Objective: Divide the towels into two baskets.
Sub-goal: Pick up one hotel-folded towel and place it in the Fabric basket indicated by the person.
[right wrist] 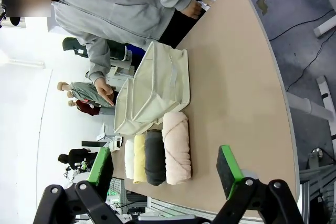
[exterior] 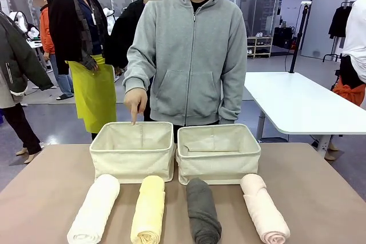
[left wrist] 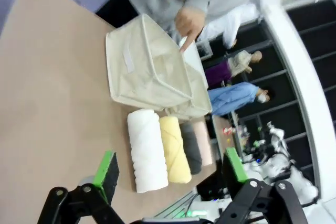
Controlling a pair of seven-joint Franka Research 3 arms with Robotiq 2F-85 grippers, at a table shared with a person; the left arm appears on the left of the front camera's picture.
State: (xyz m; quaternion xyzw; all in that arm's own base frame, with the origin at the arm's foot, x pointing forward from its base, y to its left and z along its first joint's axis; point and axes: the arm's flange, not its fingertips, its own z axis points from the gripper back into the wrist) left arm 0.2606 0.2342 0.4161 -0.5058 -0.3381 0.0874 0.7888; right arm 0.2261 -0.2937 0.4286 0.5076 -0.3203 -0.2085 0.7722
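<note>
Left end effector (left wrist: 170,167) spread wide, nothing between its green pads, raised above the bench (left wrist: 47,103). Right end effector (right wrist: 165,163) likewise spread wide and holding nothing, over the near edge of the same tan, matte surface.

Just beyond, in a row across the near half of the bench: white towel (exterior: 94,210), pale yellow towel (exterior: 148,210), dark grey towel (exterior: 203,212), pale pink towel (exterior: 264,210). All rolled, side by side, each lying lengthwise toward the far side.

Directly behind them, two cream canvas baskets set close together, open tops showing bare cloth lining. Left basket (exterior: 132,161) behind the white and yellow rolls, right basket (exterior: 220,167) behind the grey and pink ones.

At the far edge, a person (exterior: 191,55) in a grey zip hoodie, one hand (exterior: 135,102) with its index finger pointing down at the left basket's far rim.

Farther out, a grey glossy floor (exterior: 57,118), a white table (exterior: 297,104) off to the right, clothed mannequins (exterior: 86,44) standing at the left, shelving (exterior: 260,47) and dark partitions along the back of a large bright room.
</note>
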